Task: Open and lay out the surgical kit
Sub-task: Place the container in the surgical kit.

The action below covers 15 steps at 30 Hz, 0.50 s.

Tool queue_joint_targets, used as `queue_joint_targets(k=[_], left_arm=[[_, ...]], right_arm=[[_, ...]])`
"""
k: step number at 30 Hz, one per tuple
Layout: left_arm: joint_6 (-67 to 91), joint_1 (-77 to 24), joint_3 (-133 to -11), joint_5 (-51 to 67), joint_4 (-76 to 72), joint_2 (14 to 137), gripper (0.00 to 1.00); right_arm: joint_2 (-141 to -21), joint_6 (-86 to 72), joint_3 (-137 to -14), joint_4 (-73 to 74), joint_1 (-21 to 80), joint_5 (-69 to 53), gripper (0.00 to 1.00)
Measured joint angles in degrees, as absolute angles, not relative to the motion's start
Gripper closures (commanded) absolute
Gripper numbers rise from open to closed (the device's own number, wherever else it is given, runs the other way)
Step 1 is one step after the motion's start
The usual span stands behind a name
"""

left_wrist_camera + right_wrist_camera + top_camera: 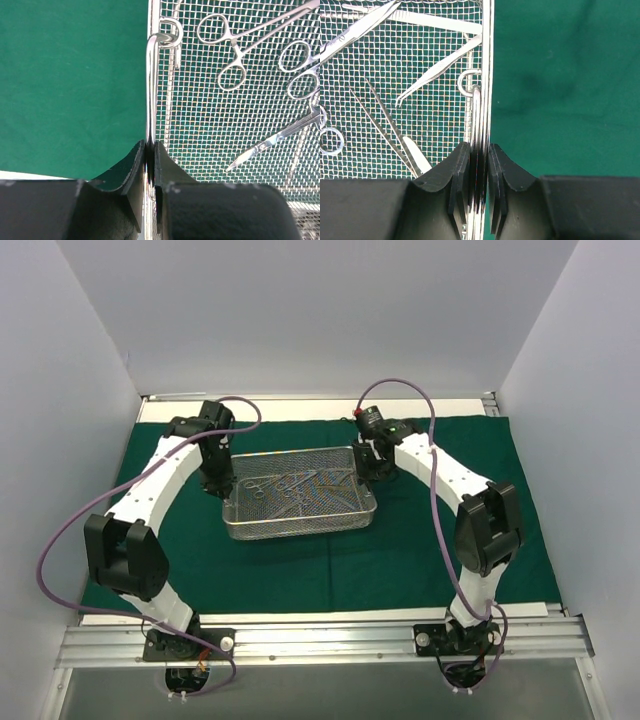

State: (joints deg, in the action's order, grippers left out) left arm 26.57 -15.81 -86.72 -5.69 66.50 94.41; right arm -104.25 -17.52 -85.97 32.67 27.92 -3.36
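Note:
The silver wire-mesh tray (pixel 300 525) sits on the spread dark green drape (pixel 400 560), mid-table. My left gripper (pixel 218 480) is shut on the tray's left wire handle (pixel 149 90). My right gripper (pixel 372 468) is shut on the tray's right handle and rim (pixel 481 107). Steel instruments lie in the tray: ring-handled forceps (pixel 235 42), a pointed instrument (pixel 270 145), tweezers (pixel 440 67) and thin probes (pixel 385 130). Whether the tray is lifted off the drape cannot be told.
The green drape (pixel 65 85) lies flat, covering most of the table, with white table edge (pixel 300 617) in front. White enclosure walls (pixel 60 390) stand left, right and behind. A metal rail (pixel 320 645) carries both arm bases.

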Motion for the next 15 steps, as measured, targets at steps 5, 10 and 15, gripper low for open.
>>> queue_joint_targets(k=[5, 10, 15], left_arm=[[26.6, -15.8, -86.7, -8.1, 65.8, 93.2, 0.98], [26.6, -15.7, -86.7, -12.1, 65.7, 92.4, 0.98], [27.1, -12.6, -86.5, -15.3, 65.2, 92.4, 0.98]], right_arm=[[-104.4, -16.6, -87.9, 31.4, 29.0, -1.2, 1.00], [-106.1, -14.6, -94.1, 29.4, 29.9, -0.2, 1.00], [-112.8, -12.2, -102.6, 26.4, 31.6, 0.2, 1.00]])
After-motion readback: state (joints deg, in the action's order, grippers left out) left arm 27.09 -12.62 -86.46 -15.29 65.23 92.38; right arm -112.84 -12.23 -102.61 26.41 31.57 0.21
